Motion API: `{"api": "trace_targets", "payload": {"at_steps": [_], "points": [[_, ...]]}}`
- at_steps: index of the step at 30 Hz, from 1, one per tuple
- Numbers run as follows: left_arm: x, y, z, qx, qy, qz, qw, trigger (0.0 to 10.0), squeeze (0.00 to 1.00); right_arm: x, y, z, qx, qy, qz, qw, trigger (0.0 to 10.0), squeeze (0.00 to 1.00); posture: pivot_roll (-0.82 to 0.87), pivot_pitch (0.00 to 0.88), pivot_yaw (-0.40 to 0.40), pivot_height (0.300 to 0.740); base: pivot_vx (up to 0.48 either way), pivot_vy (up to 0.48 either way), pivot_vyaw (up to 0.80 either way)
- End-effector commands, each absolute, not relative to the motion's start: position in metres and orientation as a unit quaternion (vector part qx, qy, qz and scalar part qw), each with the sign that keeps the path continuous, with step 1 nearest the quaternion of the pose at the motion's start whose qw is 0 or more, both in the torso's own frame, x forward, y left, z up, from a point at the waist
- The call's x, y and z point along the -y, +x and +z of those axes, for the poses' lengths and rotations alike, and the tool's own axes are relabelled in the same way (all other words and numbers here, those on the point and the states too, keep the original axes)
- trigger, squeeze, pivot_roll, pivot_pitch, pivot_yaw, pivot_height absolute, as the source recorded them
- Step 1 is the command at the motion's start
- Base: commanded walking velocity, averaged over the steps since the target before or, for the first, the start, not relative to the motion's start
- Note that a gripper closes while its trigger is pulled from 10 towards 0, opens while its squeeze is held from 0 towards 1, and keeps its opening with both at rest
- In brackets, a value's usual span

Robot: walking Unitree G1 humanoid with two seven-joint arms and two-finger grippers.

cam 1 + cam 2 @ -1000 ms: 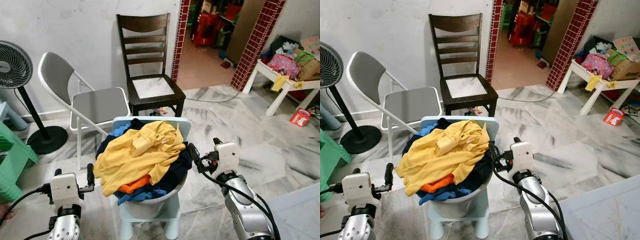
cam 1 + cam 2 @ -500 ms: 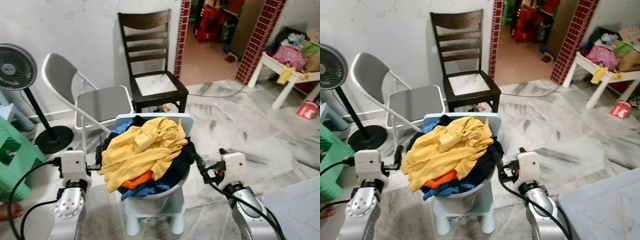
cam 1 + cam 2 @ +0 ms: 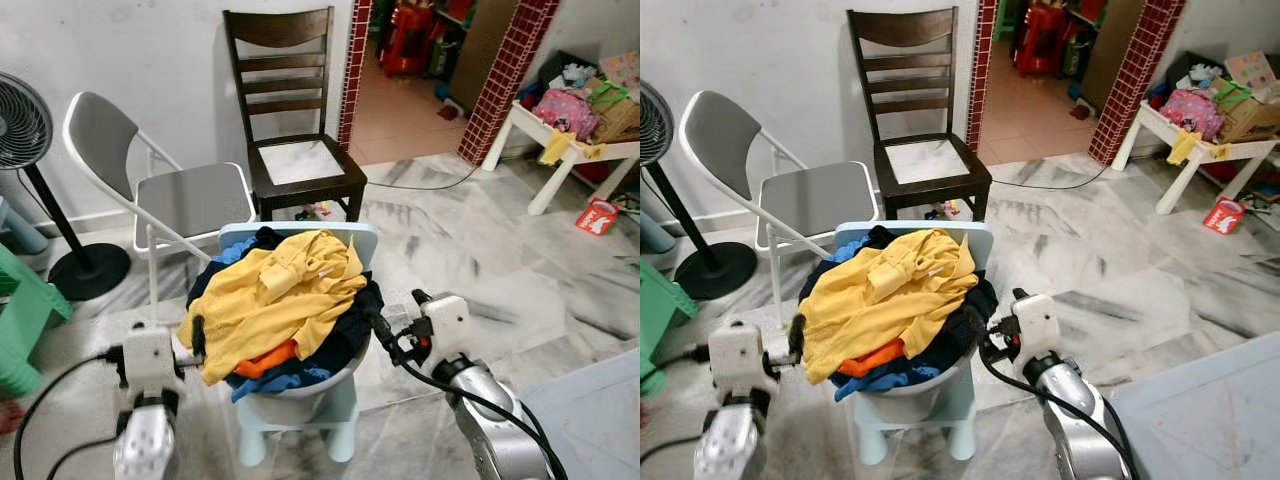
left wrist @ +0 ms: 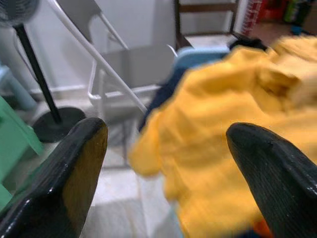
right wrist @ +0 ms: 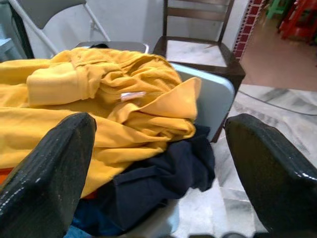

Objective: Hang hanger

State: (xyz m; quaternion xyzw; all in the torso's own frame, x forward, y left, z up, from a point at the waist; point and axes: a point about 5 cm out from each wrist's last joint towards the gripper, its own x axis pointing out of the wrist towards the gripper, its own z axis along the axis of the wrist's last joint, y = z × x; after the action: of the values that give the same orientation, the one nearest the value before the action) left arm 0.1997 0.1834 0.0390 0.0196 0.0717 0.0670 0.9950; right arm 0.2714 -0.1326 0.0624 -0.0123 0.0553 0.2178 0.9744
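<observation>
A pile of clothes with a yellow garment (image 3: 280,295) on top fills a pale basin (image 3: 300,400) that stands on a small light-blue stool (image 3: 350,240). Dark blue and orange cloth shows under the yellow. My left gripper (image 3: 175,338) sits at the pile's left edge, open, with one finger close to the yellow cloth. In the left wrist view the left gripper (image 4: 168,163) faces the yellow cloth, nothing between its fingers. My right gripper (image 3: 400,312) is at the pile's right side, open. The right wrist view has that gripper (image 5: 158,148) looking over the pile.
Behind the stool stand a dark wooden chair (image 3: 290,110) and a grey folding chair (image 3: 190,195). A fan (image 3: 20,120) and a green stool (image 3: 25,320) are at the left. A cluttered white table (image 3: 580,150) and a red box (image 3: 597,215) are at the right.
The whole picture has shifted, so the camera moved. Both grippers stay open beside the pile; the left one now sits closer to the yellow cloth.
</observation>
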Motion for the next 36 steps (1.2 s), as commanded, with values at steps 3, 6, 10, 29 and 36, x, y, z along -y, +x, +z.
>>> {"api": "trace_targets", "payload": {"at_steps": [3,6,10,29,36], "points": [[-0.182,0.186,0.041,-0.067,0.012,0.072,0.995,10.0,0.0,0.128,0.274,0.063,-0.05,-0.015,0.227,0.973,10.0,0.0,0.14,0.045,-0.105,0.74,0.0,0.0,0.0],[-0.18,0.176,0.041,-0.072,0.004,0.067,0.995,10.0,0.0,0.126,0.277,0.065,-0.044,-0.011,0.227,0.973,10.0,0.0,0.15,0.041,-0.105,0.74,0.0,0.0,0.0],[-0.184,0.17,0.041,-0.08,0.014,0.051,0.995,10.0,0.0,0.126,0.281,0.063,-0.043,-0.009,0.223,0.974,10.0,0.0,0.16,0.03,-0.102,0.74,0.0,0.0,0.0],[-0.178,0.183,0.043,-0.074,0.009,0.032,0.997,10.0,0.0,0.129,0.284,0.06,-0.039,-0.018,0.216,0.975,10.0,0.0,0.14,0.012,-0.098,0.74,0.052,0.0,0.0],[-0.177,0.184,0.043,-0.075,0.009,0.031,0.997,10.0,0.0,0.128,0.284,0.06,-0.036,-0.023,0.22,0.975,10.0,0.0,0.14,0.01,-0.1,0.74,0.274,0.0,0.0]]}}
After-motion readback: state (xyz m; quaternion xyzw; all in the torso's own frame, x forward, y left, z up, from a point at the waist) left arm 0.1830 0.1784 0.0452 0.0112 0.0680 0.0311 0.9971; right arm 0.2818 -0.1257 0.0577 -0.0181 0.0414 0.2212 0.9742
